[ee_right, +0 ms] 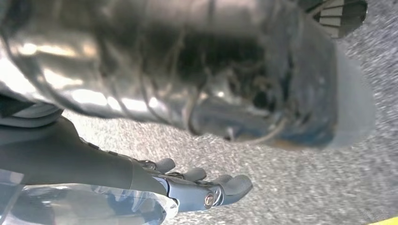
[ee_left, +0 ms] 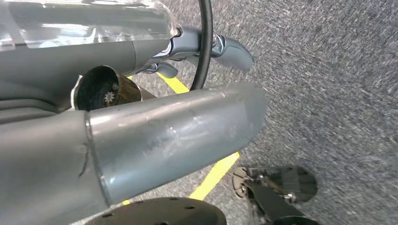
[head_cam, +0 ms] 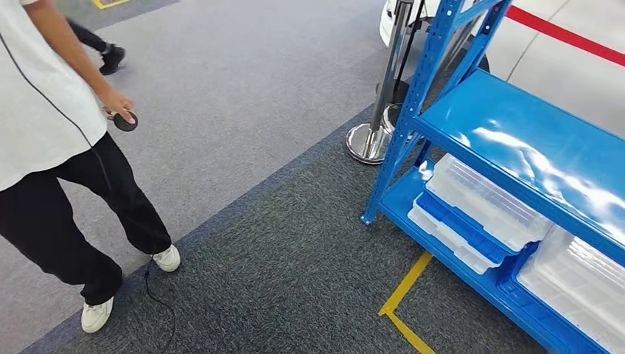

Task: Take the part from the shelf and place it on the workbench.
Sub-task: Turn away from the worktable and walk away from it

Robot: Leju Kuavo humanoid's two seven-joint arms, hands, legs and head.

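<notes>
The blue metal shelf stands to my right in the head view, its upper board bare and glossy. On its bottom level lie clear plastic bins, with another clear bin beside them. My left hand hangs over the grey carpet with its thick thumb and its fingers stretched out and nothing in it. My right hand also hangs above the carpet, fingers extended and apart, holding nothing.
A person in a white shirt and black trousers stands at the left, holding a small black object. A chrome stanchion base sits by the shelf's near post. Yellow floor tape runs before the shelf. A thin cable trails on the carpet.
</notes>
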